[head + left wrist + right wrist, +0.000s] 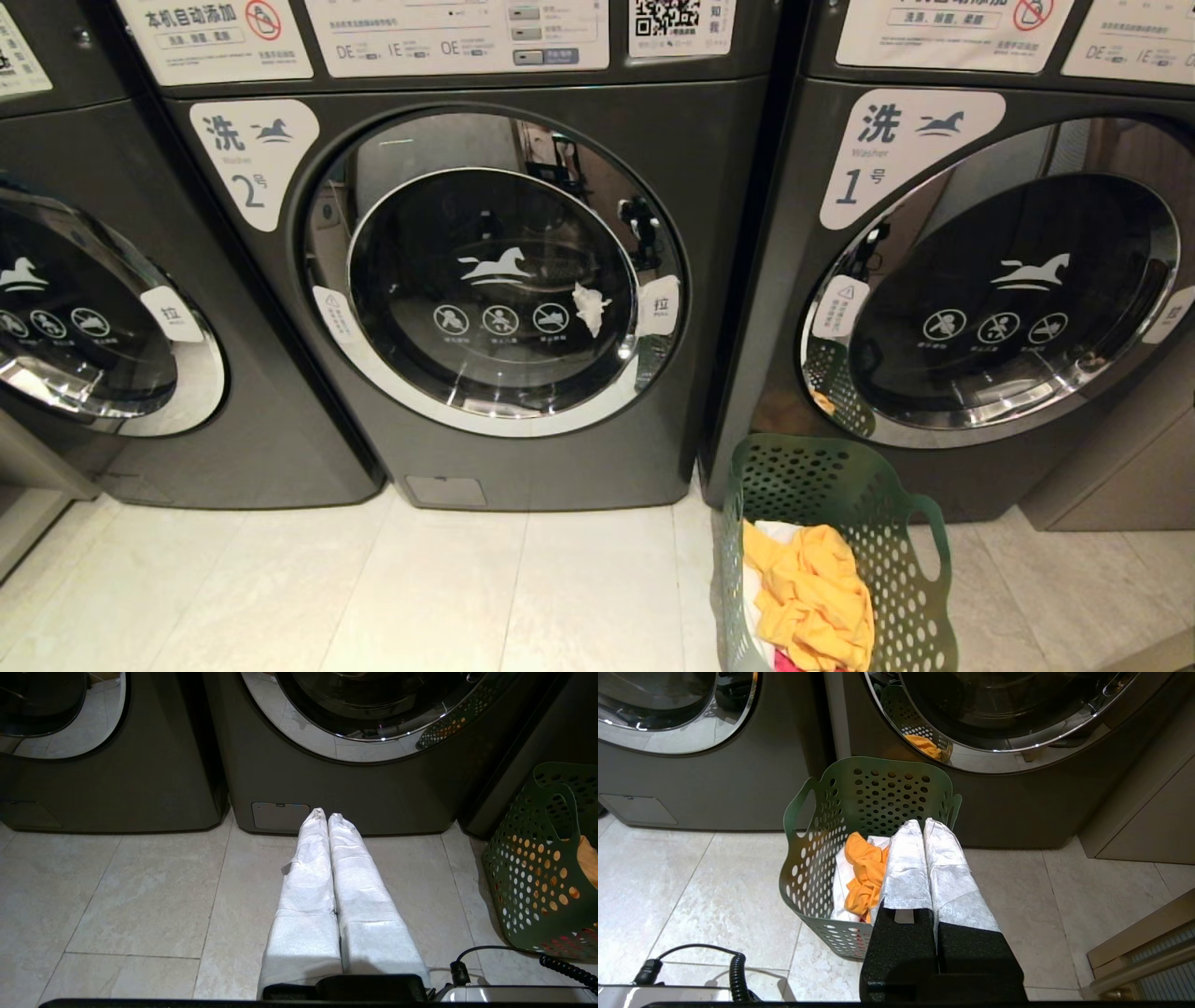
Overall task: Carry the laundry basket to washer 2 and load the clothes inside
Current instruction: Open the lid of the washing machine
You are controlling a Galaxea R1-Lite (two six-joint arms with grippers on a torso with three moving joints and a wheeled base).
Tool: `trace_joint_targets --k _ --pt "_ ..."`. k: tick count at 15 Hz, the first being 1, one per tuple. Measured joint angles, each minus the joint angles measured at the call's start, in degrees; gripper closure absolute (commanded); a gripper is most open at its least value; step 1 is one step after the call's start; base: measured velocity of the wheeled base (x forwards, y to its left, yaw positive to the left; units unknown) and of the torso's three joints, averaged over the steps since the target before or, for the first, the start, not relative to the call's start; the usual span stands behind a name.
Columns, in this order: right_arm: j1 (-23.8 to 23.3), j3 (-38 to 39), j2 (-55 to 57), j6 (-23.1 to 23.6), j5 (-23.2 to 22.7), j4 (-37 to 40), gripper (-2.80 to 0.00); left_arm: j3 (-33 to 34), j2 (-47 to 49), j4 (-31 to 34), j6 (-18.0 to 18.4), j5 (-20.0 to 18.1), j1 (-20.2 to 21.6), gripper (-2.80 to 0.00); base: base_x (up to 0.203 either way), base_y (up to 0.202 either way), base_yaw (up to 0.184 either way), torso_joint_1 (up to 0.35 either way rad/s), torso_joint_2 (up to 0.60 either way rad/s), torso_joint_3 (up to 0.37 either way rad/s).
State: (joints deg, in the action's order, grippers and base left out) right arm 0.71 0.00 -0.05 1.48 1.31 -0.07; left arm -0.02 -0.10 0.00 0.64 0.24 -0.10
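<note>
Warm dim indoor light, sharp pics; glare on washer 2 [495,271] door chrome, edges slightly bowed.

We see three machines in a row at the back of the floor [467,597]. Washer 2 [495,280] is in the middle. Washer 1 [990,299] is on its right, and one more machine [84,308] is on its left. The basket [840,560] stands on the floor, just in front of washer 1's left corner. The clothes [812,597] lie in the basket.
</note>
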Motion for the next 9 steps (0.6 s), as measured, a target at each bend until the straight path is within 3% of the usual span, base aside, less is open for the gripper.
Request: trace_joint_targets --k 9 --pt "-0.02 0.0 0.0 0.06 0.01 0.0 0.0 -0.05 0.05 0.02 0.68 -0.03 0.02 0.0 0.0 0.0 0.0 0.0 0.0 0.0"
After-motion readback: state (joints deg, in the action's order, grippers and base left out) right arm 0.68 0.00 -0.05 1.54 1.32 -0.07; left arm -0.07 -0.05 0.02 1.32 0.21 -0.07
